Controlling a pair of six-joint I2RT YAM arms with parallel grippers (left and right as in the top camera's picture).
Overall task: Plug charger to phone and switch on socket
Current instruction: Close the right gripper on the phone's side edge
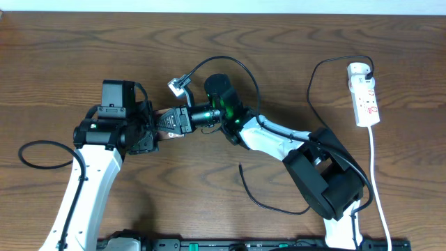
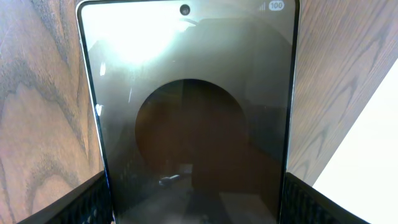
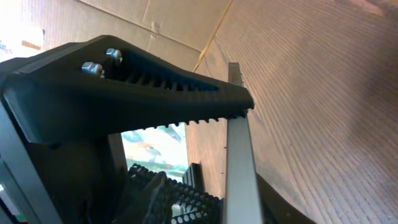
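Note:
The phone [image 1: 167,120] is a dark glossy slab held off the table between both arms. In the left wrist view the phone [image 2: 193,112] fills the frame, and my left gripper [image 2: 196,190] is shut on its two long sides. My left gripper [image 1: 153,130] sits at centre left. My right gripper [image 1: 183,118] meets the phone's other end. In the right wrist view the phone [image 3: 240,162] shows edge-on between the jaws of my right gripper [image 3: 250,149], the upper finger [image 3: 155,99] touching it. The charger [image 1: 313,84] runs from the white socket [image 1: 364,94]; its free end [image 1: 241,166] lies on the table.
The socket's white cord [image 1: 376,181] runs down the right side of the wooden table [image 1: 56,56]. A black arm cable [image 1: 224,60] arcs over the right wrist, and another loop [image 1: 28,157] lies at the left. A black base rail [image 1: 244,244] lines the front edge.

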